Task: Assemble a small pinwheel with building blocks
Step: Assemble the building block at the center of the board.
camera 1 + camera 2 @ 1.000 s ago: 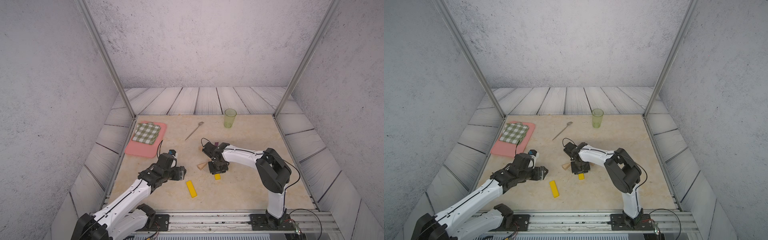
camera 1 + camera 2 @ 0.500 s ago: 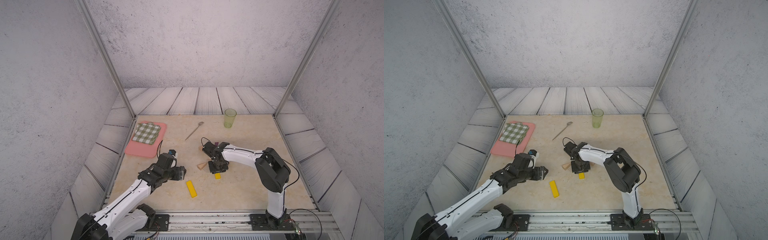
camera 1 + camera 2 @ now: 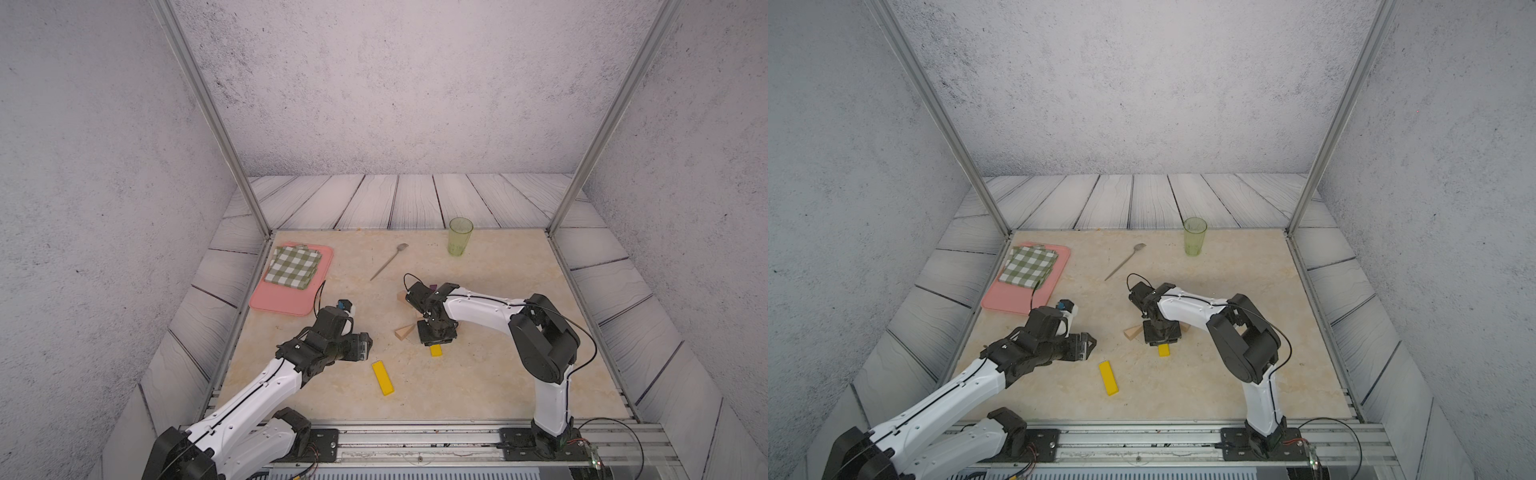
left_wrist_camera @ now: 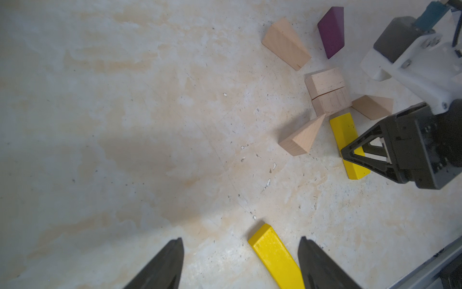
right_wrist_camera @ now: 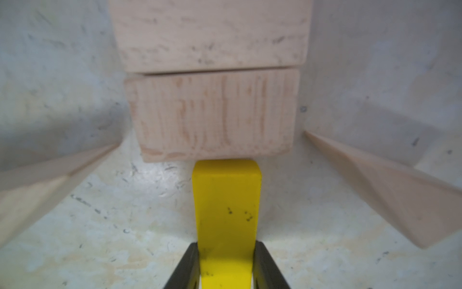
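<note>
On the table point(image 3: 498, 374), a little right of middle and toward its near edge, lies the half-built pinwheel point(image 4: 327, 92), most of it hidden under the right arm in both top views. The step in hand looks like seating the stem against the square centre point(image 5: 212, 75), which is two pale rectangles lying side by side. The right gripper point(image 5: 226, 246) has its jaws clamped on the yellow stem point(image 5: 226, 200) across its width, near the end away from the centre. To do this well, I would keep the bar flat on the table and press only along its own length. A sideways nudge could slide the nearer rectangle off its partner or knock the two wooden wedges point(image 4: 301, 138) flanking the stem. The jaws should then part evenly and lift straight up, so the bar is not dragged back. The stem's long axis runs from the centre toward the robot's side of the table, square to the seam between the rectangles. Its blunt end meets the nearer rectangle's long face, slightly off that face's middle. The flanking wedges aim their thin tips at the centre's near corners. A third wooden wedge point(image 4: 286, 43) and the purple wedge point(image 4: 331, 31) lie apart from the centre on its far side, not yet snugged in. The left gripper point(image 4: 241, 239) hovers with jaws spread and empty near one end of the loose yellow bar point(image 3: 383, 377). That bar lies askew, well apart from the stem.
</note>
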Robot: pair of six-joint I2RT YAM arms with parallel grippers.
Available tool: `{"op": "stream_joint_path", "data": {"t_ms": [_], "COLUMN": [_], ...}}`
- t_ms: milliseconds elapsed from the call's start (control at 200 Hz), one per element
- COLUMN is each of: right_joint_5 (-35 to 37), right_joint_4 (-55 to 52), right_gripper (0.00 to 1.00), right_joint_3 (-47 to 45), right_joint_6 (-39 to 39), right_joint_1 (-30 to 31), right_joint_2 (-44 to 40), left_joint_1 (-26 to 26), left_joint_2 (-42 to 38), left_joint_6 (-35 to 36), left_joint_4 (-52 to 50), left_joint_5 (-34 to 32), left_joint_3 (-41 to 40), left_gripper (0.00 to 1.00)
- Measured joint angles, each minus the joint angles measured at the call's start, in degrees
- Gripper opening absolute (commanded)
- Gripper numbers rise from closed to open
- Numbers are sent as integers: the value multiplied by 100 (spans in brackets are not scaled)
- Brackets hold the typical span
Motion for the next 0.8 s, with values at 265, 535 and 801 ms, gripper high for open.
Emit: {"op": "stream_joint_path", "data": {"t_ms": [265, 535, 801], "right_joint_5": [0, 0, 0], "right_joint_4": [-2, 2, 0], "right_gripper": [37, 37, 37], "right_joint_3": [83, 87, 101], "right_joint_6": [-46, -76, -107], "right_joint_1": [-24, -28, -28], "right_joint_2": [61, 63, 72], "left_joint_1": [0, 0, 0], "left_joint_2": [-2, -4, -4], "left_joint_6": [0, 0, 0], "left_joint_4": [0, 0, 0], "left_joint_5": [0, 0, 0], "left_joint_3": [0, 0, 0], "left_gripper": [78, 78, 78]}}
